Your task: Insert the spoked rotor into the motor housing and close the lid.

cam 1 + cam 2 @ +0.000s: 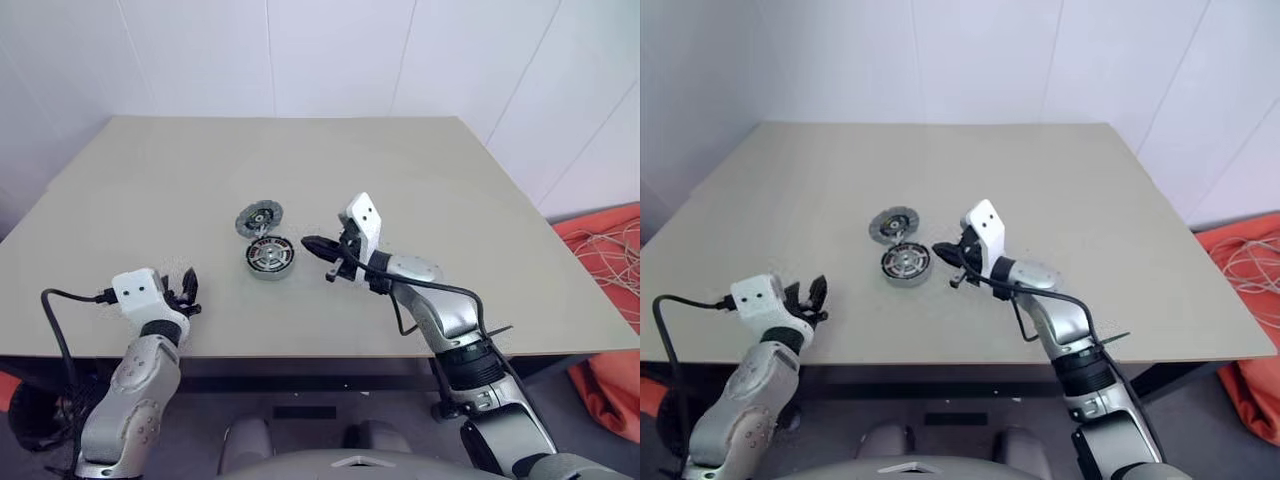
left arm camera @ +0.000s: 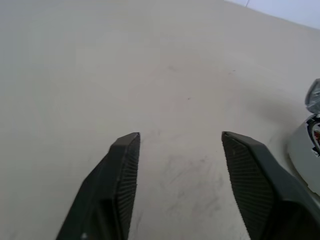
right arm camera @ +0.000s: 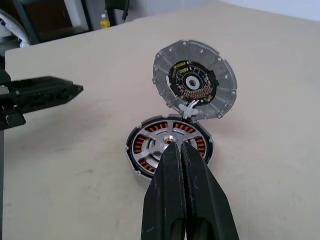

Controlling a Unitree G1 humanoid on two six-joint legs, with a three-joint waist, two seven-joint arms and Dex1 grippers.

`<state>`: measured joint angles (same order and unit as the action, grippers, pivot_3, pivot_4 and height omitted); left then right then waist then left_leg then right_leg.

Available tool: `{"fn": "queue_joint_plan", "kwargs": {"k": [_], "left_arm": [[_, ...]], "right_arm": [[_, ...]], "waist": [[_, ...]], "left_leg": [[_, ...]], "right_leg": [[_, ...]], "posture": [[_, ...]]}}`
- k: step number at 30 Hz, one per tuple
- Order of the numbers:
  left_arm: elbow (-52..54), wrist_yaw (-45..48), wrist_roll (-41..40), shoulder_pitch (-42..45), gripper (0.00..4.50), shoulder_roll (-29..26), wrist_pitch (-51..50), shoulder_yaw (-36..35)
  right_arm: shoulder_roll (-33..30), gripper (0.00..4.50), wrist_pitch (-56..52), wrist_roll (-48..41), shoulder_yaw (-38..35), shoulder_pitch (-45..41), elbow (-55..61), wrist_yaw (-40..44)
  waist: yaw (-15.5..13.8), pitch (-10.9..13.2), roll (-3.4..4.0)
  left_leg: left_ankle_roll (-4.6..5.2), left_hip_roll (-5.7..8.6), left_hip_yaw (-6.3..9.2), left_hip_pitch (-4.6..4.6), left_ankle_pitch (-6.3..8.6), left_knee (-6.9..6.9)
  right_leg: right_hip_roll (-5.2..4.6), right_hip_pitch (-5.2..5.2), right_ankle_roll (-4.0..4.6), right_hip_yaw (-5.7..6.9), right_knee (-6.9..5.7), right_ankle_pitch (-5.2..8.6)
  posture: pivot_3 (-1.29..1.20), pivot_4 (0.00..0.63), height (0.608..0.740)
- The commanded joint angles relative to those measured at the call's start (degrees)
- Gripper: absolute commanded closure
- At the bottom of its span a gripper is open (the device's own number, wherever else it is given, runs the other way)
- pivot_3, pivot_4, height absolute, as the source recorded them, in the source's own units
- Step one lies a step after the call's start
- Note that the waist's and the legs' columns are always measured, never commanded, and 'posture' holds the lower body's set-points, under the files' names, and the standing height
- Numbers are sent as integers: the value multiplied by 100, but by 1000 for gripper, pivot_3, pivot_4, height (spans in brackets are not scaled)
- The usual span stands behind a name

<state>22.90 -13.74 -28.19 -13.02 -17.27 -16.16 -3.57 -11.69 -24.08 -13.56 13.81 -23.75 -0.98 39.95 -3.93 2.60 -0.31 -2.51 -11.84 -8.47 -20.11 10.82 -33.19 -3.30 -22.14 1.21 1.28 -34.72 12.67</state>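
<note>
The motor housing stands in the middle of the table. The spoked rotor lies flat inside it, with copper windings showing between its spokes. The lid stands tilted up at the housing's far edge, its inner face with a dark centre turned toward my right wrist camera. My right gripper is shut and empty, just right of the housing; in the right wrist view its tips line up with the rotor's hub, and I cannot tell whether they touch. My left gripper is open over bare table near the front left edge.
The beige table carries nothing else. Its front edge runs just below my left gripper. An orange cloth with white cable lies on the floor to the right. White walls stand behind.
</note>
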Motion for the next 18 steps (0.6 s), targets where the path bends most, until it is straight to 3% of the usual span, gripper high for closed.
{"fn": "queue_joint_plan", "kwargs": {"k": [1,5,18], "left_arm": [[24,238,621,173,3260,126,294,160],[14,428,949,267,4473,332,370,163],[24,648,1526,428,4473,770,351,-101]], "right_arm": [[159,4500,251,304,237,-265,-345,-95],[394,4500,406,562,394,-478,-854,-202],[1082,4500,971,956,506,-1272,-2172,-299]], "waist": [[1,0,0],[7,1,2],[7,5,9]], "left_leg": [[-1,-1,0,2,0,0],[-1,-1,-1,-2,0,0],[0,-1,-3,-11,0,8]], "right_leg": [[1,0,1,1,-2,0],[1,-6,2,1,-4,-1],[1,-15,10,0,-6,-4]], "posture": [[0,0,740],[0,0,740],[0,0,740]]}}
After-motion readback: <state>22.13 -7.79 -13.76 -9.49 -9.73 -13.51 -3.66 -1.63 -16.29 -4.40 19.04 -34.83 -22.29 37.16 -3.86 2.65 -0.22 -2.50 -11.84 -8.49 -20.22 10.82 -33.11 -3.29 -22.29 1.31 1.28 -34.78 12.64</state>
